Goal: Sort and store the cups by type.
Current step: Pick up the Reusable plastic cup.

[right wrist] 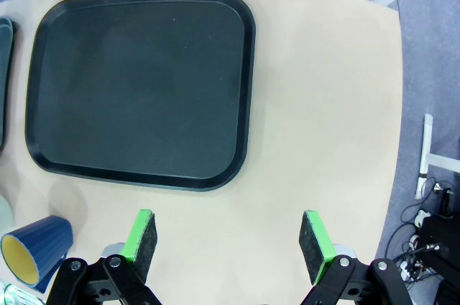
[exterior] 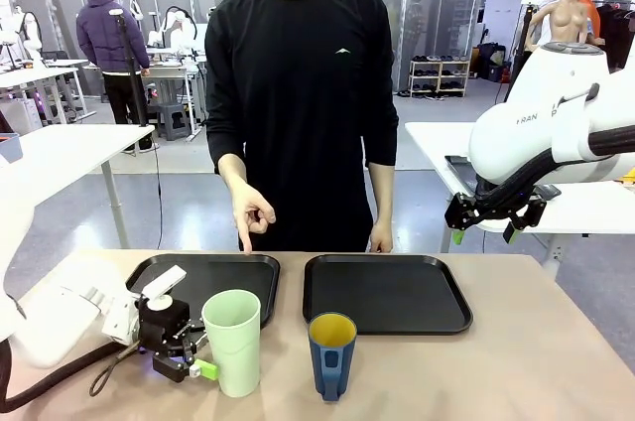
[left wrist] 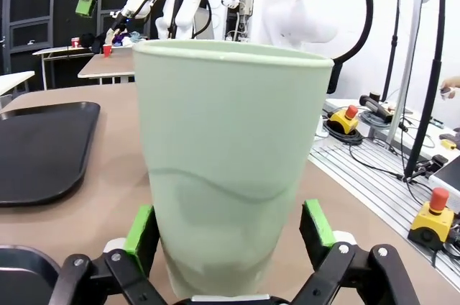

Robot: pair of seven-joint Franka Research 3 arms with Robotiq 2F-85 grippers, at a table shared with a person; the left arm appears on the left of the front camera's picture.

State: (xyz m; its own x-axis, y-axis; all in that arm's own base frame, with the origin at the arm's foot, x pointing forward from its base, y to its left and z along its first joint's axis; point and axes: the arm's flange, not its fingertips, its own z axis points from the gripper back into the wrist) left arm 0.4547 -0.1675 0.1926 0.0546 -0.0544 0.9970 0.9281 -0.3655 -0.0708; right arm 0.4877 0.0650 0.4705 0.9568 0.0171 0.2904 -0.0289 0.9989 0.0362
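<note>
A tall mint-green tumbler [exterior: 233,342] stands upright near the table's front edge, left of centre. My left gripper [exterior: 201,363] reaches it low from the left. In the left wrist view the tumbler [left wrist: 230,147] stands between the green pads [left wrist: 141,229] of my left gripper [left wrist: 228,224], whose jaws are open on either side of its base. To its right stands a dark-blue mug [exterior: 331,353] with a yellow inside, seen again as the mug [right wrist: 32,251] in the right wrist view. My right gripper [exterior: 486,224] hangs open high above the table's right side, its fingers [right wrist: 144,237] holding nothing.
Two black trays lie side by side behind the cups, the left tray [exterior: 253,277] and the right tray [exterior: 387,294]. The person stands at the far edge, one hand [exterior: 248,214] pointing a finger down at the left tray. The table to the right of the right tray [right wrist: 136,82] is bare.
</note>
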